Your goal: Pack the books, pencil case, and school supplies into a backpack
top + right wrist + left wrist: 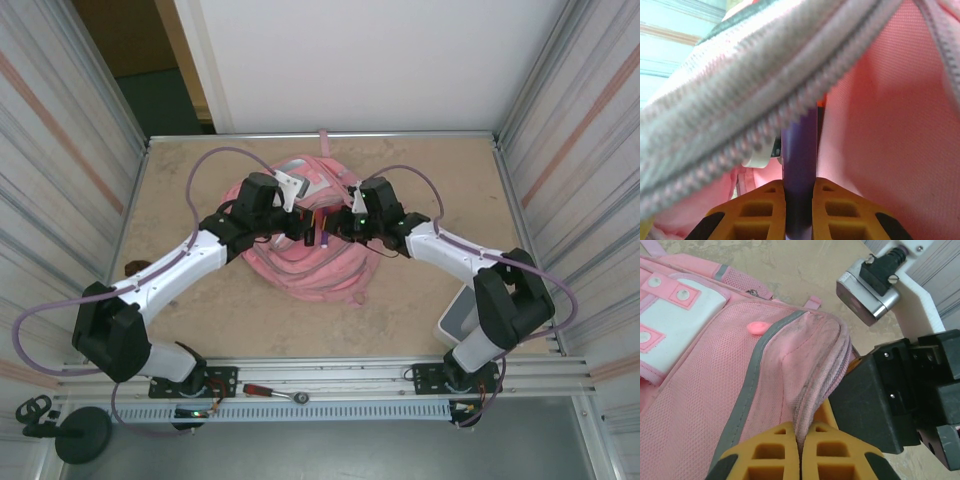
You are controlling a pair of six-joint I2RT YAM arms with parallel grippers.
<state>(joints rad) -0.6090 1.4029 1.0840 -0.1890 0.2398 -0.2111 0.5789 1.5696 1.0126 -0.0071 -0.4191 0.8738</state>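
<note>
The pink backpack (305, 255) lies in the middle of the table, white-trimmed front pocket (677, 310) up. My left gripper (801, 440) is shut on the zip edge of the backpack's opening (820, 375) and holds it up. My right gripper (799, 200) is shut on a slim purple pen-like stick (800, 150), one of the school supplies. It points into the pink interior (890, 125), under the zip teeth (765, 100). From above, both grippers (322, 232) meet over the backpack's top. The books and pencil case are out of view.
A white bin (460, 318) stands at the table's right front, beside the right arm's base. A red-handled tool (268, 391) lies on the front rail. Metal walls close in left and right. The right arm's black wrist (900, 390) sits close beside my left fingers.
</note>
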